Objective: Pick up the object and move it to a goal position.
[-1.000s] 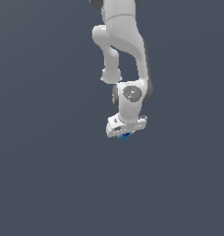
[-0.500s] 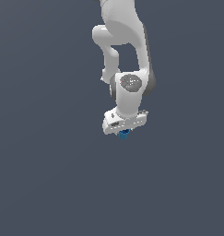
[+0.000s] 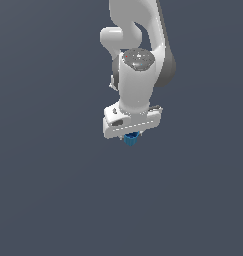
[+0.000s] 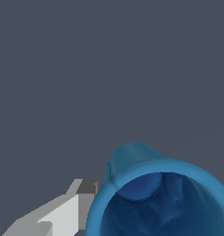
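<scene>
1. Exterior view. A white arm (image 3: 138, 75) descends from the upper edge of the frame against a uniform dark grey-blue ground (image 3: 48, 190). The wrist housing points downward and ends in a broad white gripper (image 3: 131, 136), whose body lies slightly tilted, its end toward the exterior view's left sitting a little lower.

2. Exterior view, task object. The blue cup (image 3: 131, 139) sits directly beneath the gripper body, held in the jaws. Most of the cup shows; only the back of its rim is hidden by the gripper. The cup is narrower than the gripper body above it. The fingers themselves are too small and too hidden here to make out.

3. Exterior view, surroundings. Nothing else appears near the gripper; the ground is featureless on every side, with no visible edge or shadow to fix the cup's height.

4. Wrist view. The cup (image 4: 159, 198) fills the region closest to the camera, its open mouth facing the lens, showing a rounded rim and a darker blue interior. One pale grey finger (image 4: 62, 214) with a darker tip lies pressed against the outer wall of the cup. A sliver of the opposite finger shows at the frame edge.

5. Gripper state. The jaws are closed on the cup, grasping it by its wall.
</scene>
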### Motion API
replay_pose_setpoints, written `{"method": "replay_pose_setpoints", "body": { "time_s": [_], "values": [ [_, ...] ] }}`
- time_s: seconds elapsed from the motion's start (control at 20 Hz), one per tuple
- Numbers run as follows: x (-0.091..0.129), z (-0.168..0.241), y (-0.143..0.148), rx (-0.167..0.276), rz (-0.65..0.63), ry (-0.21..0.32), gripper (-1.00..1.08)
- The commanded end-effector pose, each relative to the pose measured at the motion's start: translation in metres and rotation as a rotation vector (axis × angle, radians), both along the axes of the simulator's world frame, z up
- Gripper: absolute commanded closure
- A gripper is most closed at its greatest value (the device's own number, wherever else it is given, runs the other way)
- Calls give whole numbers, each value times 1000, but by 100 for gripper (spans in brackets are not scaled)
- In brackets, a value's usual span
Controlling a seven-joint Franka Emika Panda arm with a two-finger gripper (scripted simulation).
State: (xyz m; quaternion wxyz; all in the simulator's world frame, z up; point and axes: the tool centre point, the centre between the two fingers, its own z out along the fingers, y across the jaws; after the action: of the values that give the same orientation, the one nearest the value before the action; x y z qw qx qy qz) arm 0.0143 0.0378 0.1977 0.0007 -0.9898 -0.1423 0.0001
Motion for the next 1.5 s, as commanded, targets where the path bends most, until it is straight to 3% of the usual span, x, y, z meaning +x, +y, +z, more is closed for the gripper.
{"method": "replay_pose_setpoints", "body": {
  "time_s": [0.0, 0.75, 1.45],
  "values": [
    [7, 26, -6, 0, 0, 0, 108],
    [49, 152, -36, 0, 0, 0, 108],
    [70, 209, -50, -1, -1, 0, 108]
  ]
}}
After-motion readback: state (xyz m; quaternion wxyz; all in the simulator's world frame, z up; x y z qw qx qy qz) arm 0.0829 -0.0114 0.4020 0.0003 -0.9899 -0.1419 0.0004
